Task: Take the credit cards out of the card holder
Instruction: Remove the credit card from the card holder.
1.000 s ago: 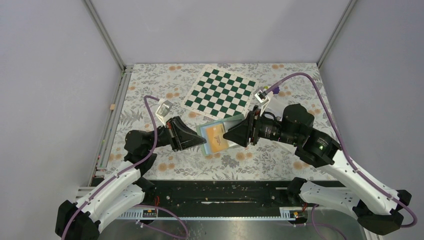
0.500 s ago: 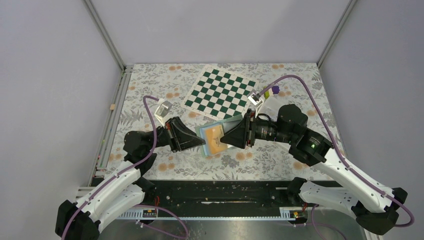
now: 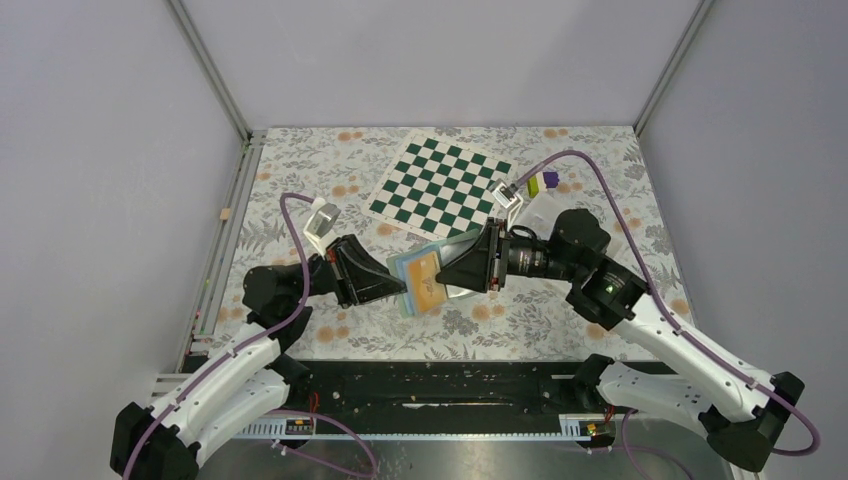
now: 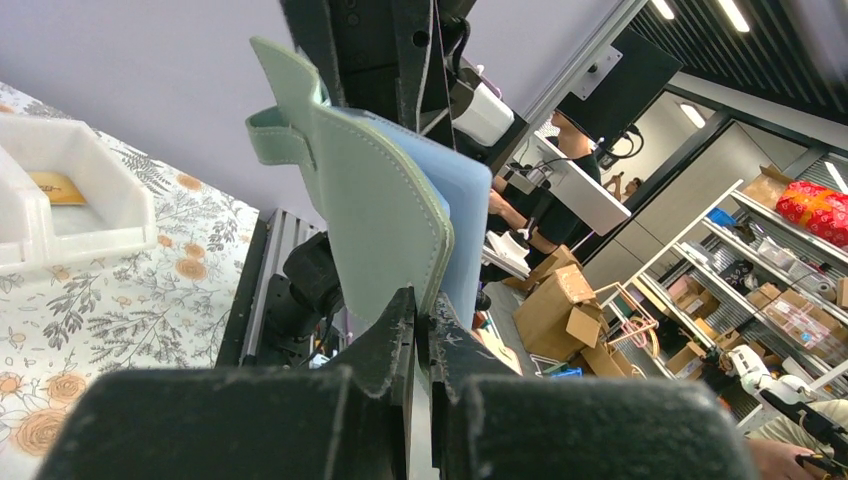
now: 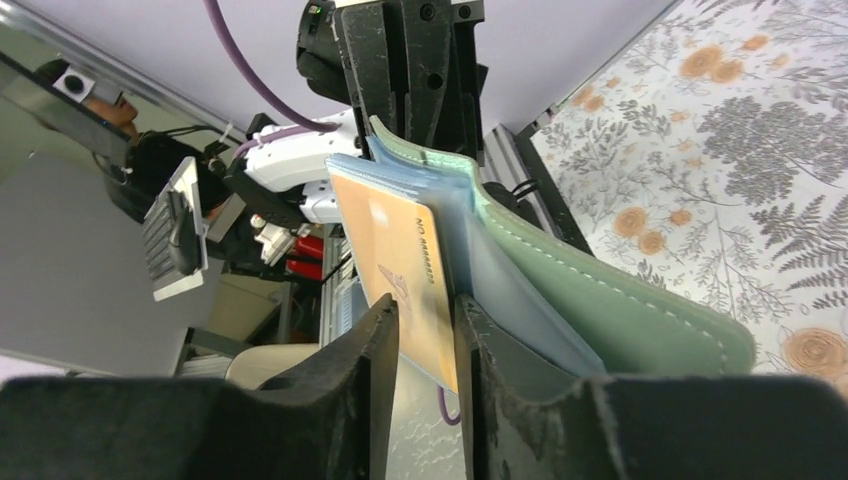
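1. The card holder (image 3: pixel 404 270) is held off the bench (image 3: pixel 300 180), between the two grippers and near the middle of the bench. It is opened like a book, its light blue inside turned up towards the top camera.
2. An orange credit card (image 5: pixel 392 245) is seen standing partly out of a light blue pocket. What looks like another card can be made out in the white tray.
3. The card holder's teal-green cover (image 4: pixel 385 215) is pinched at its lower edge by the left gripper (image 4: pixel 420 312), which is closed tight on it. This hold is judged to serve as an anchor, so that a card can be drawn out without the holder following.
4. The free end of the orange credit card is straddled by the right gripper (image 5: pixel 427 312). Its jaws are narrowed about the card's two faces, but not yet closed on it.
5. The left arm (image 3: pixel 285 290) is reached in from the left, its gripper pointed right. The right arm (image 3: pixel 590 262) is stretched in from the right, its gripper pointed left, so that the two grippers meet nearly nose to nose.
6. A chequered mat (image 3: pixel 440 185) lies beyond the grippers, and a white tray (image 4: pixel 110 185) sits apart on the bench.
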Robot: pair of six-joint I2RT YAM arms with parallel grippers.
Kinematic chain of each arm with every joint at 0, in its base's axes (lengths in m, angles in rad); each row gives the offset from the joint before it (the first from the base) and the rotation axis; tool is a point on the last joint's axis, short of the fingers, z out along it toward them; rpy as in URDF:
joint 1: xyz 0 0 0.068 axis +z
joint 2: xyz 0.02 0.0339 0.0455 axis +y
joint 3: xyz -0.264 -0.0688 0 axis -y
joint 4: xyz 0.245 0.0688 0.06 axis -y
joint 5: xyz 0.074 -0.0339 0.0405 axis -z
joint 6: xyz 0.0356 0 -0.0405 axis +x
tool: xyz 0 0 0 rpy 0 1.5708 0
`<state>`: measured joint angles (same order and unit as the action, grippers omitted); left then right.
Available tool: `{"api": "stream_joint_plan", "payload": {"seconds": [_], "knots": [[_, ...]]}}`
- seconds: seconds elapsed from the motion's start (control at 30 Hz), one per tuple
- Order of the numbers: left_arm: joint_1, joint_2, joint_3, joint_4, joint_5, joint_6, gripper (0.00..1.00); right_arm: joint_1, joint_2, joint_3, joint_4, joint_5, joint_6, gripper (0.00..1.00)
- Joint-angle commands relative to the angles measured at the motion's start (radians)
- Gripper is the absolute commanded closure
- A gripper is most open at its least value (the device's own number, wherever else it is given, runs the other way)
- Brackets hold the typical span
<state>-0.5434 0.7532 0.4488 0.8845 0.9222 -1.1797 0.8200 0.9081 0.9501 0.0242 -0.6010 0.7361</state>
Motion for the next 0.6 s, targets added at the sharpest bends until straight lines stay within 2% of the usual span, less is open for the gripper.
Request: {"api": "stream_joint_plan", "payload": {"seconds": [0.0,0.1,0.2,0.3,0.47,0.57], "knots": [[-0.002,0.001,0.008,0.039,-0.011,0.011,1.0,0.004,0.028,-0.008,0.196,-0.126,0.092,0.6],[-0.002,0.001,0.014,0.042,-0.005,0.008,1.0,0.002,0.041,-0.008,0.213,-0.137,0.113,0.59],[-0.002,0.001,0.026,0.021,0.001,0.02,1.0,-0.004,0.04,-0.027,0.26,-0.161,0.143,0.68],[-0.003,-0.003,0.038,-0.027,0.006,0.052,1.0,-0.022,0.023,-0.051,0.295,-0.183,0.172,0.71],[-0.002,-0.02,0.066,-0.143,0.0,0.127,1.0,-0.047,-0.034,-0.103,0.302,-0.183,0.167,0.69],[-0.001,-0.016,0.079,-0.152,-0.004,0.13,1.0,-0.048,-0.026,-0.126,0.375,-0.203,0.206,0.67]]}}
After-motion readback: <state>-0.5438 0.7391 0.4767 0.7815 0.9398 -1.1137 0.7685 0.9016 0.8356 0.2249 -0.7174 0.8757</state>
